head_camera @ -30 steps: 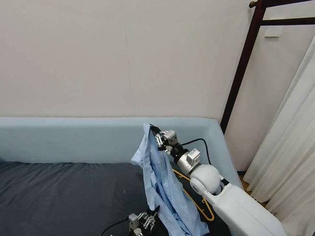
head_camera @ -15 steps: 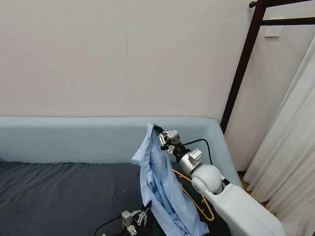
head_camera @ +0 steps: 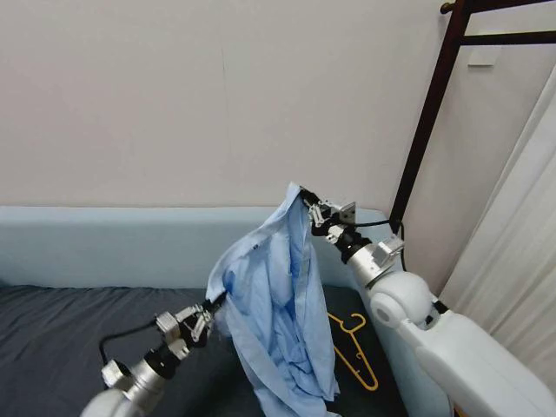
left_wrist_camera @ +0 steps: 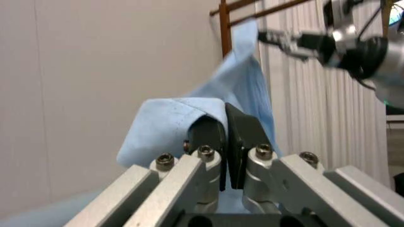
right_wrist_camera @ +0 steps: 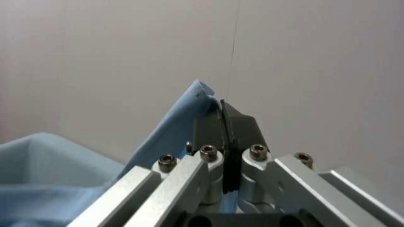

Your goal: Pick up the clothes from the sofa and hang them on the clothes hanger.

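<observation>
Right jaws clamp blue shirt high, left jaws pinch its edge, yellow hanger on sofa

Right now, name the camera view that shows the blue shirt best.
The head view: most of the blue shirt hangs above the sofa, stretched between the right end effector at its top and the left end effector lower. Each wrist view gives a close patch of pinched cloth.

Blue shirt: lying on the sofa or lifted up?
Lifted: the blue shirt hangs between the right gripper, pinching its top, and the left gripper, pinching a fold. Hem contact unclear.
</observation>
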